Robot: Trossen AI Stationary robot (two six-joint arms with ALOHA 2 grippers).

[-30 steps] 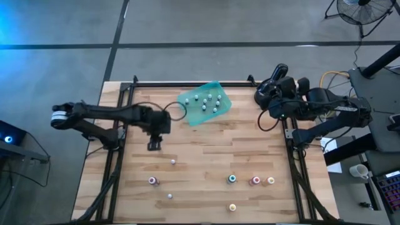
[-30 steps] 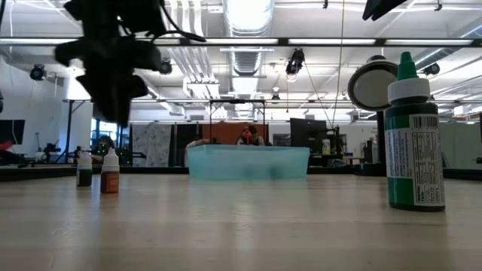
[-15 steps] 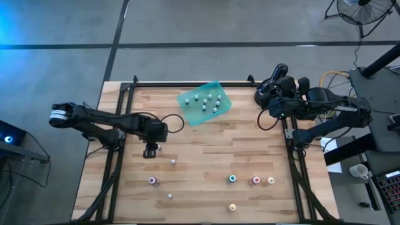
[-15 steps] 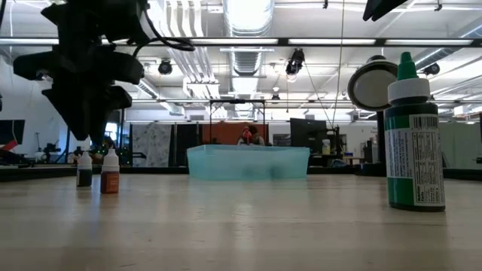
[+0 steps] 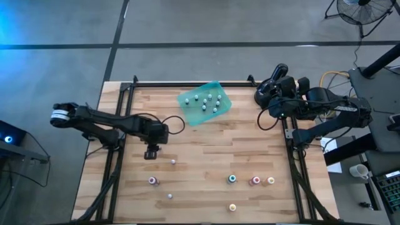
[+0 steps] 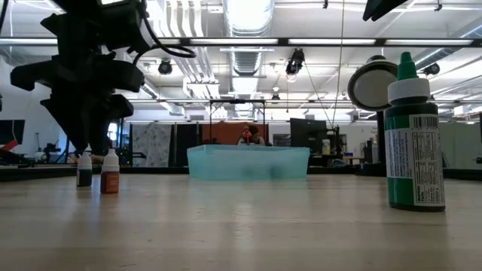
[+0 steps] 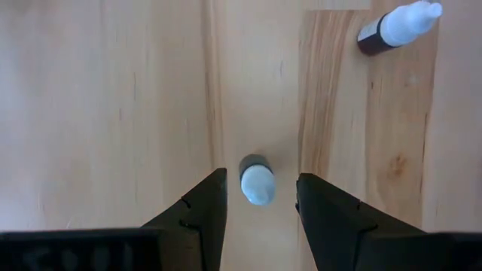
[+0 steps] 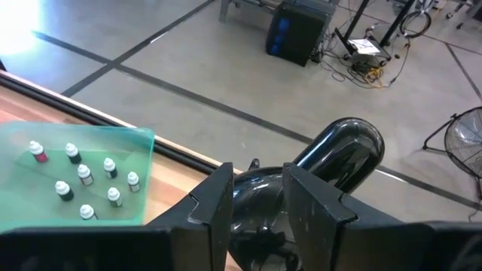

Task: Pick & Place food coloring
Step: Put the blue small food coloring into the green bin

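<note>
The left claw [image 7: 260, 197] hung partly open, empty, above a small white-capped bottle [image 7: 257, 179] on the desk [image 7: 105, 105]; its fingers straddled the bottle without touching it.

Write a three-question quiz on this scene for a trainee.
1. True or false: the left gripper is shut on the white-capped bottle.
2. Where is the right gripper? A: over the loose bottles. B: at the table's far right corner. C: above the table's middle.
3. What holds the gathered bottles?

Key: 1 false: it is open, with the bottle between its fingers but untouched. 2 B. 3 the teal tray.
</note>
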